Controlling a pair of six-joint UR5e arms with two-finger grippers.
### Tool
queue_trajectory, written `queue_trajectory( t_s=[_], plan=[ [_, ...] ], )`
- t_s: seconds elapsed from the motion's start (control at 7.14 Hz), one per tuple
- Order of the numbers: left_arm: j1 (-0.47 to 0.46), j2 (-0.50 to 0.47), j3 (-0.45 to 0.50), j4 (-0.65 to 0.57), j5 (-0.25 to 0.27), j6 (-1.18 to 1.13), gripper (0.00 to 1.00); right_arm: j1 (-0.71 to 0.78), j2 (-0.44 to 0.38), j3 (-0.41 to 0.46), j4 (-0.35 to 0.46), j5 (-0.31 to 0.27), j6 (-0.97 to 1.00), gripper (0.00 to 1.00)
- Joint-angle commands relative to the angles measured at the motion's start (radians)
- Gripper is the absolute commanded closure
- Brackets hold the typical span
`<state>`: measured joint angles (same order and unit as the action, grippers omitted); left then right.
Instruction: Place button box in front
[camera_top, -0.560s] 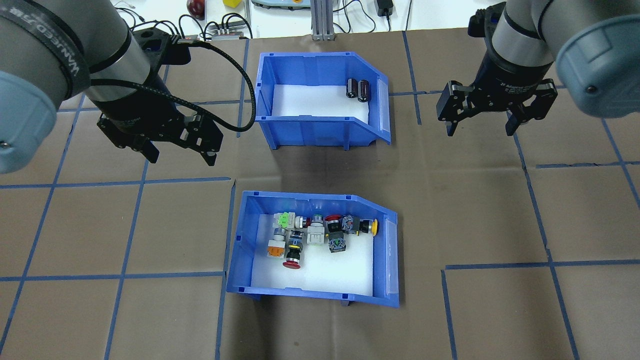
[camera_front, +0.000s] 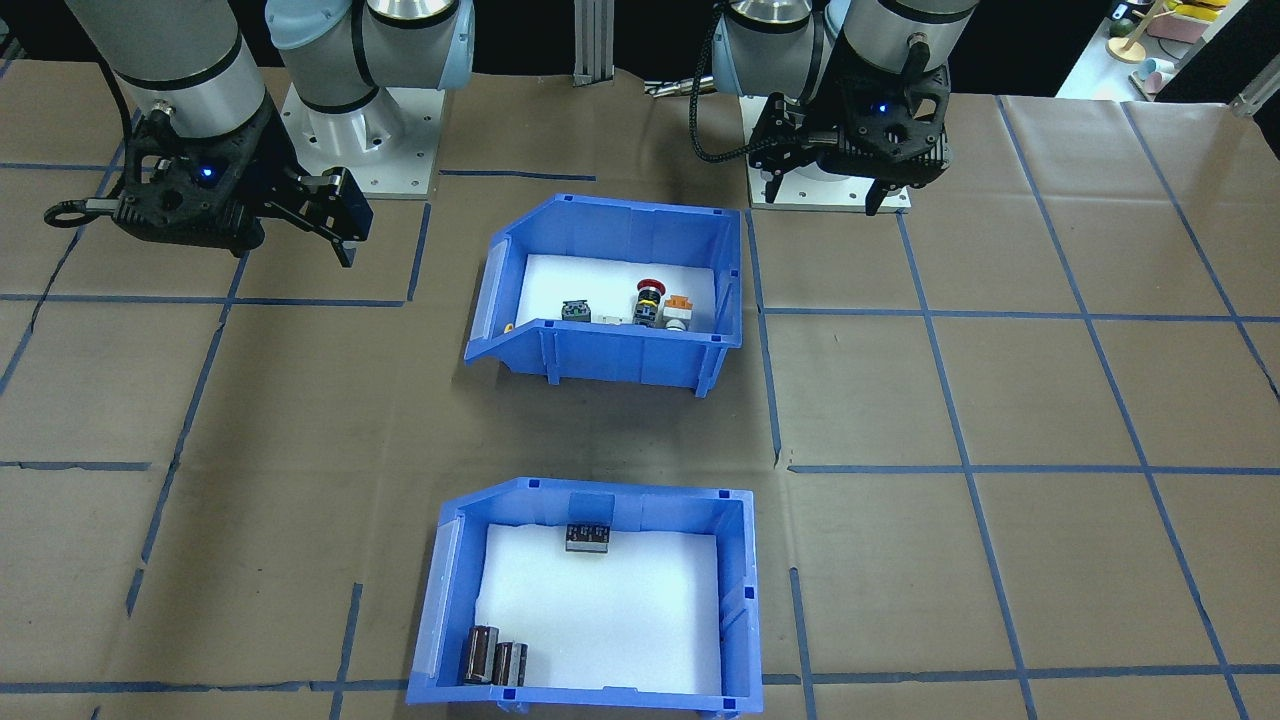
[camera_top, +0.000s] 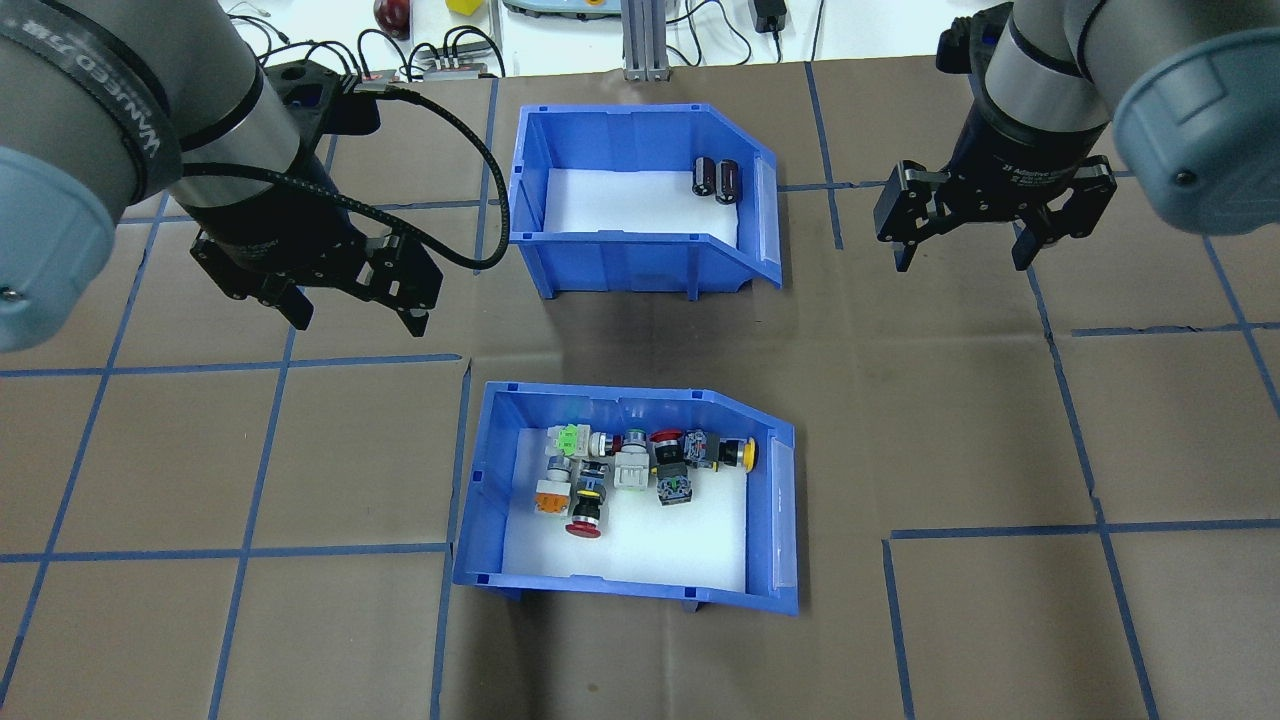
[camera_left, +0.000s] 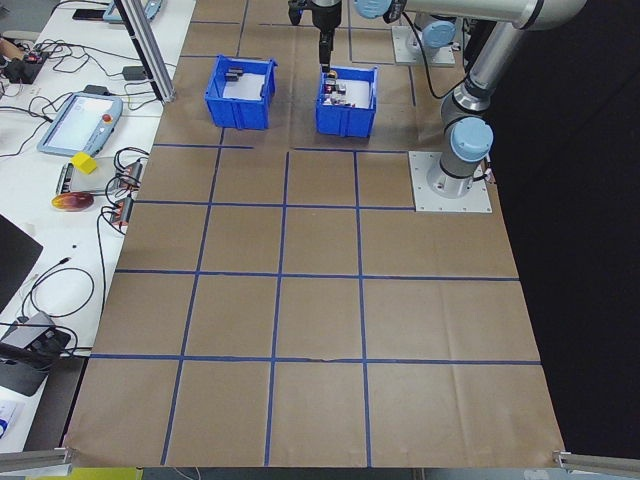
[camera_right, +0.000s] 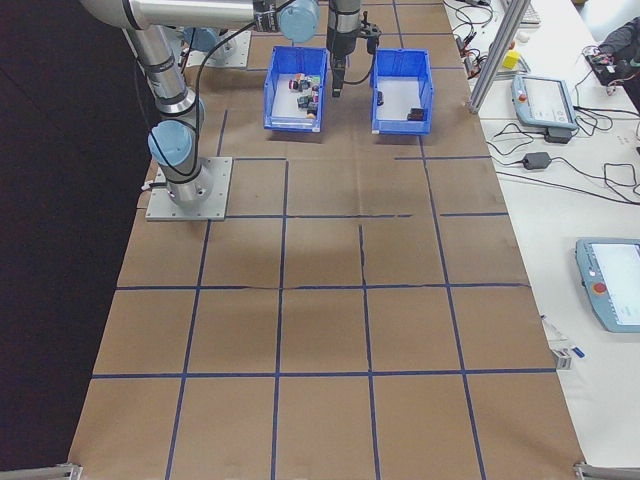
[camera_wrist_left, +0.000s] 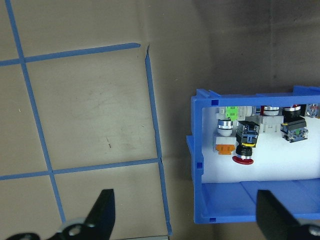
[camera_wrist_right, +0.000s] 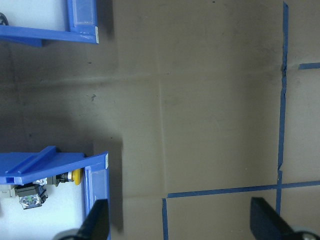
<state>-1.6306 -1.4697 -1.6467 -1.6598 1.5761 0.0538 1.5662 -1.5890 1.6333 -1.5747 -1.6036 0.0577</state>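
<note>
grey arms, pale blue joints, black grippers

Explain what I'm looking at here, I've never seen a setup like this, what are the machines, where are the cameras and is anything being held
These are two robot arms bolted at a paper-covered table marked with blue tape. Each ends in a two-finger gripper. In the picture from behind and above the robot, the left gripper is on the left and the right gripper on the right. Both are open, hang above the table and hold nothing.

One picture is taken from across the table, facing the robot, so the sides are swapped there. Two more look along the table from its ends, and two come from cameras on the wrists, looking down past the finger tips.

On the table stand two blue bins. The button box, nearer the robot, holds colourful push-button switches. The other bin, farther away, holds a few dark cylinders.
</note>
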Motion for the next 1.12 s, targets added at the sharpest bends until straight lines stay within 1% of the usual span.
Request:
queue_trajectory(
  t_s=[0.0, 0.14, 0.28, 0.42, 0.56, 0.7, 0.84, 0.98],
  plan=[
    [0.000, -0.007, -0.007, 0.008, 0.009, -0.002, 0.01, 0.002, 0.004, -0.004, 0.005, 0.001, -0.002, 0.00],
    [0.000, -0.001, -0.010, 0.005, 0.013, 0.000, 0.01, 0.006, 0.013, -0.006, -0.001, 0.005, -0.060, 0.00],
    [0.000, 0.002, -0.012, 0.003, 0.012, 0.000, 0.01, 0.009, 0.023, -0.009, -0.005, 0.043, -0.194, 0.00],
    [0.000, 0.005, -0.013, 0.003, 0.013, 0.000, 0.01, 0.011, 0.047, -0.009, -0.049, 0.101, -0.334, 0.00],
    [0.000, 0.015, -0.013, 0.002, 0.016, 0.000, 0.01, 0.012, 0.084, -0.024, -0.054, 0.103, -0.428, 0.00],
    [0.000, 0.023, -0.019, 0.002, 0.015, -0.003, 0.01, 0.023, 0.136, -0.077, -0.054, 0.087, -0.531, 0.00],
    [0.000, 0.029, -0.016, 0.006, 0.013, -0.062, 0.01, 0.044, 0.195, -0.149, -0.056, 0.087, -0.647, 0.00],
    [0.002, 0.038, -0.022, 0.002, 0.016, -0.297, 0.01, 0.079, 0.263, -0.221, -0.056, 0.087, -0.745, 0.00]
  ],
)
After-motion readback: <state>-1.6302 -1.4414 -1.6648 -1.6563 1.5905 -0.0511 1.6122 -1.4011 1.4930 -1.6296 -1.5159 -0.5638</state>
